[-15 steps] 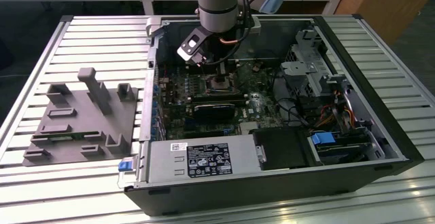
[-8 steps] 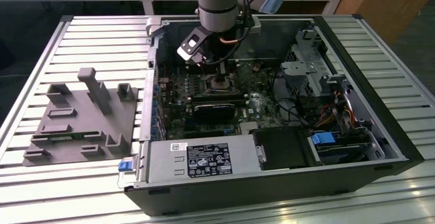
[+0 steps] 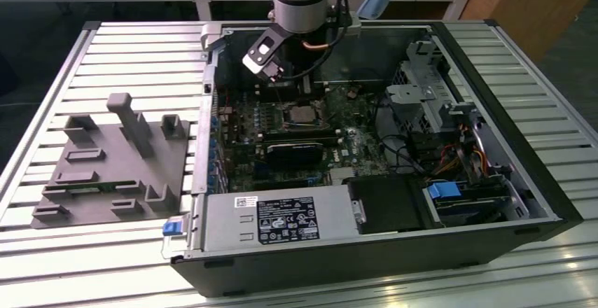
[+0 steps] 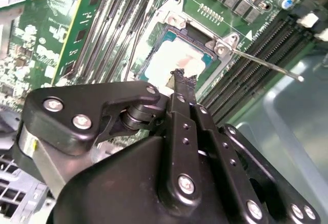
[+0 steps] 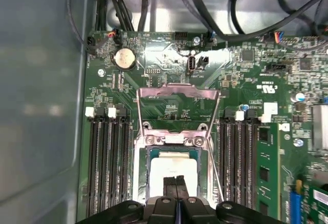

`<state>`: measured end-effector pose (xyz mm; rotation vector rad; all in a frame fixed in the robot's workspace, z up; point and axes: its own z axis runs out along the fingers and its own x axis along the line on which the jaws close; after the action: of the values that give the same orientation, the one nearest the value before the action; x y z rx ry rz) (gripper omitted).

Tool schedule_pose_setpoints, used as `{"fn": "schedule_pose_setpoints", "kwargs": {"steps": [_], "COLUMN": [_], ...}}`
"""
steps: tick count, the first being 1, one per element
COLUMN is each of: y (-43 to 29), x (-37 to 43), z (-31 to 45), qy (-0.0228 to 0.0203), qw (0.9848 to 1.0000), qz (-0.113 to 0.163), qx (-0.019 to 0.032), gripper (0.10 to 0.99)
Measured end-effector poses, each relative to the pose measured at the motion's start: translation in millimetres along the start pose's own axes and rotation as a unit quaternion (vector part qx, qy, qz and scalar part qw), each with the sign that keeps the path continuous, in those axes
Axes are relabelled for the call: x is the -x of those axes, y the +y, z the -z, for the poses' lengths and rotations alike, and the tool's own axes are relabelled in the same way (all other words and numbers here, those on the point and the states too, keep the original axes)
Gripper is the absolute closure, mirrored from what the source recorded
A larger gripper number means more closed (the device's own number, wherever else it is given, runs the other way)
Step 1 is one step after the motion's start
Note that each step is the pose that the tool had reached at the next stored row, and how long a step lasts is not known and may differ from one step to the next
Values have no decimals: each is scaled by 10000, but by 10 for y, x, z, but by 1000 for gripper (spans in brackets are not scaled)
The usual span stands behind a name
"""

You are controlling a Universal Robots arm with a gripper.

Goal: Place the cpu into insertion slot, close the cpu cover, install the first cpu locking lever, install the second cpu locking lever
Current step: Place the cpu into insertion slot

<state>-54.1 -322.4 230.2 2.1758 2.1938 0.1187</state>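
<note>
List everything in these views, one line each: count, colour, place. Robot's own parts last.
slatted table: one, silver, under everything.
computer case: one, black, open, on the table.
fixture tray: one, grey, on the table at the exterior view's left of the case.
power supply: one, silver, inside the case.
motherboard: one, green, inside the case.
coin cell: one, silver, on the motherboard.
cpu: one, silver-grey, in the socket.
cpu cover: one, silvery, swung open.
locking levers: two thin rods, silvery, one on each side of the socket.
arm: one, grey, over the case.
gripper: one, black, shut, over the cpu.
</note>
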Motion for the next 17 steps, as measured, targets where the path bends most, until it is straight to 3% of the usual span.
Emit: {"fn": "schedule_pose_setpoints", "kwargs": {"steps": [10,17], "y": [22,24], "x": [-5,-5], "z": [248,262], "qy": [-1,0], "qw": [10000,10000], "qz": [0,0], "qx": [-1,0], "gripper": [984,984]}}
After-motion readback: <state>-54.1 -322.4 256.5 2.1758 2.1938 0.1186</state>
